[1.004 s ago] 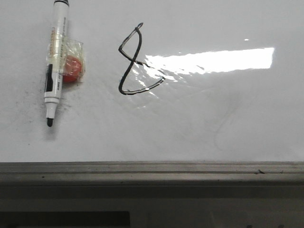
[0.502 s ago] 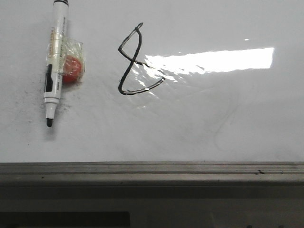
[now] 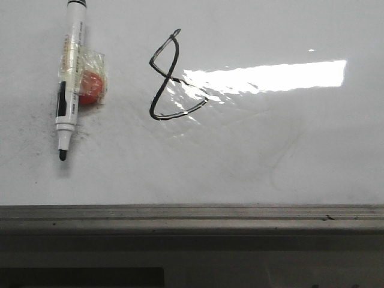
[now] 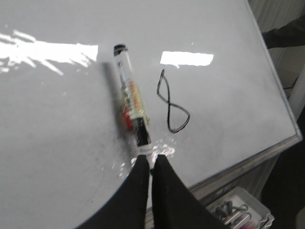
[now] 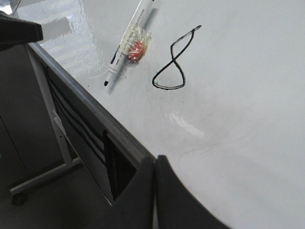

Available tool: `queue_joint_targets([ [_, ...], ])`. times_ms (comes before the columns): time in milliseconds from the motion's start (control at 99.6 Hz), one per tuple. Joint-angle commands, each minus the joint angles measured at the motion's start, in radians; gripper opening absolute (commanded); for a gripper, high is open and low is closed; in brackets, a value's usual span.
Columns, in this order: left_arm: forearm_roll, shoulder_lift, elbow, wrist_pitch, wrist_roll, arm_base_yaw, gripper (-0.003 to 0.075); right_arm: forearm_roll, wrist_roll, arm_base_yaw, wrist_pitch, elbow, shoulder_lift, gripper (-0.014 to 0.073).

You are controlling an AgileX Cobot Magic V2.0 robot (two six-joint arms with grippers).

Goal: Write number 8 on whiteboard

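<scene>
We saw the number 8 (image 3: 171,77) drawn in thin black line on the whiteboard (image 3: 252,156), its narrow upper loop pointed and its lower loop wider, just left of a bright light reflection (image 3: 267,77). A white marker (image 3: 69,78) lay flat on the board well to the left of the figure, uncapped, its black tip toward the grey metal rim (image 3: 192,215), with a small red piece under clear tape (image 3: 90,85) touching its barrel. Our left tool (image 4: 150,162) hung away from the marker, its fingers pressed together and holding nothing. Our right tool (image 5: 155,164) was likewise closed and empty, above the board's rim.
</scene>
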Motion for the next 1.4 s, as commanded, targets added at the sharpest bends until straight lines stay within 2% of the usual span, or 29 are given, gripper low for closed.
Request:
queue_joint_targets([
  [0,0.0,0.009,0.007,-0.046,-0.003,0.05,-0.002,-0.016,-0.002,0.0,-0.077,-0.027,0.003,-0.0063],
  [241,0.009,-0.011,0.065,-0.04,0.023,0.293,-0.002,-0.016,-0.002,0.0,-0.077,-0.026,0.003,-0.0063],
  [381,0.007,-0.094,0.065,0.12,0.22,0.459,-0.002,-0.016,-0.002,0.0,-0.077,-0.026,0.003,-0.0064],
  [492,-0.09,-0.168,0.065,0.245,0.22,0.567,-0.002,-0.016,-0.002,0.0,-0.077,-0.026,0.003,-0.0063],
  [592,-0.147,-0.173,0.065,0.299,0.22,0.628,-0.002,-0.016,-0.002,0.0,-0.078,-0.026,0.003,-0.0064],
  [893,-0.1,-0.175,0.065,0.327,0.134,0.641,-0.002,-0.016,-0.002,0.0,-0.078,-0.026,0.003,-0.0064],
  [1064,0.02,-0.175,0.063,0.315,0.132,0.641,-0.002,-0.016,-0.002,0.0,-0.078,-0.026,0.003,-0.0063],
  [1385,0.017,-0.175,0.063,0.313,0.132,0.641,-0.002,-0.016,-0.002,0.0,-0.078,-0.026,0.003,-0.0063],
])
